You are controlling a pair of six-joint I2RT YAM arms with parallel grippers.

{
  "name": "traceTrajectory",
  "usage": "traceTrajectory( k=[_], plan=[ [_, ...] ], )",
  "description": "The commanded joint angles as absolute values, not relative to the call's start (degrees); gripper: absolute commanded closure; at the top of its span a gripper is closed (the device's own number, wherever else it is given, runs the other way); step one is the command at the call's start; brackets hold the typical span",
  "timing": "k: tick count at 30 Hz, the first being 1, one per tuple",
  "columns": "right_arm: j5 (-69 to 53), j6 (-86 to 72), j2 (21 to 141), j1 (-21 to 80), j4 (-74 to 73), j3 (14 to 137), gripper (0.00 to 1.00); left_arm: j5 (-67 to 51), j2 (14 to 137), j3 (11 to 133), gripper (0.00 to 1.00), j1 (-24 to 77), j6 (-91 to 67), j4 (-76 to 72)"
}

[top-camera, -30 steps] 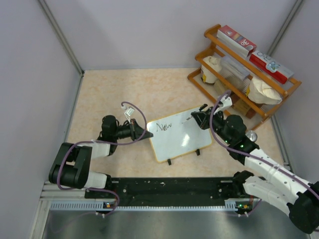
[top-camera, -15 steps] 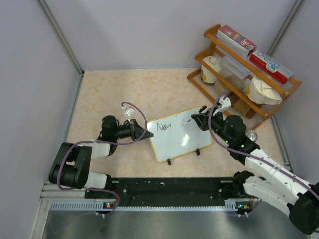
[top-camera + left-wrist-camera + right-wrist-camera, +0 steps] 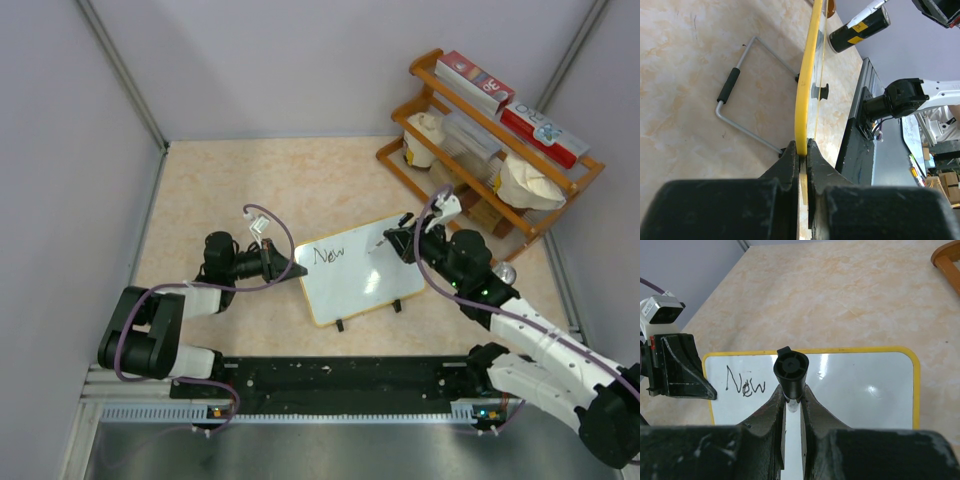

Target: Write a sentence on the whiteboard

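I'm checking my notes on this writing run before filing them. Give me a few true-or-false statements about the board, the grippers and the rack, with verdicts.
1. The left gripper is shut on the edge of the whiteboard. True.
2. The whiteboard is blank. False: writing near the end the left gripper holds reads "New".
3. The right gripper is shut on a marker over the board. True.
4. The wooden rack stands on the left arm's side of the table. False: it stands at the far right, beyond the right arm.
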State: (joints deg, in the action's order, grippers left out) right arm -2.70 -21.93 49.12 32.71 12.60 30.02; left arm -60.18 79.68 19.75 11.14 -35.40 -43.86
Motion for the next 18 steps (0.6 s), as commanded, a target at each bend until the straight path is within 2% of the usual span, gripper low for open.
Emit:
traceTrajectory(
  k=[1,18],
  plan=[
    [-3.4,-20.7,50.5,32.1,16.2,33.4,1.0,-63.8,79.9,19.7,1.0,11.7,-33.0,-45.1],
    [-0.2,-17.9,55.3,36.0,23.2,34.3,1.0,-63.7,80.0,19.7,1.0,11.7,-33.0,-45.1]
  ],
)
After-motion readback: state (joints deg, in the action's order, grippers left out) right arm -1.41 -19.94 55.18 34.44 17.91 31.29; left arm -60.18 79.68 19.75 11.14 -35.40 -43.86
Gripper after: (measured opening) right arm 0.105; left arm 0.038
